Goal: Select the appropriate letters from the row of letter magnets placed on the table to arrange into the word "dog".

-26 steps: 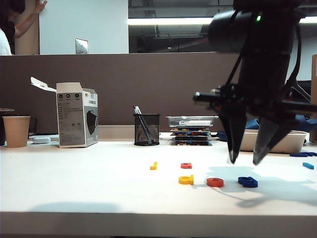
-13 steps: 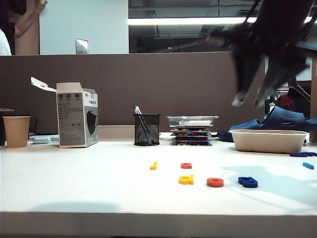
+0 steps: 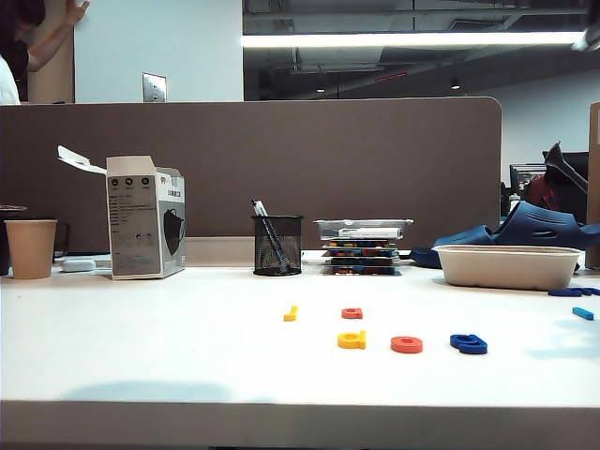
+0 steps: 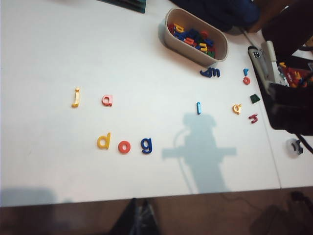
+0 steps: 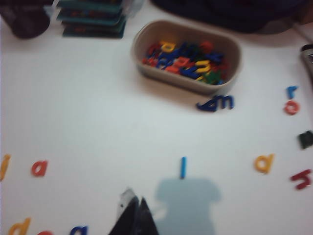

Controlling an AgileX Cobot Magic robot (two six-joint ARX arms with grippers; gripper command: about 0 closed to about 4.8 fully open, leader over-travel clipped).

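Note:
A yellow "d" [image 3: 352, 339], a red-orange "o" [image 3: 407, 344] and a dark blue "g" [image 3: 469, 343] lie side by side on the white table [image 3: 141, 347], spelling "dog". In the left wrist view they read d [image 4: 103, 141], o [image 4: 124, 146], g [image 4: 146, 144]. Behind them lie a thin yellow letter [image 4: 75, 97], a red-orange "a" [image 4: 107, 100] and a light blue stick [image 4: 198, 107]. My left gripper [image 4: 140, 201] is shut and empty, off the table's near edge. My right gripper [image 5: 138, 199] is shut and empty, high above the table beside the "g" [image 5: 78, 230]. Only the tip of my right gripper shows in the exterior view.
A beige bowl [image 4: 195, 54] full of letters stands at the back right, with loose letters [image 4: 210, 73] around it. Further back are a mesh pen cup [image 3: 277, 245], stacked trays [image 3: 362, 244], a white carton [image 3: 145, 217] and a paper cup [image 3: 30, 247].
The right arm has risen up and to the right, almost out of the exterior view, and its jaws have closed. The letters on the table have not moved.

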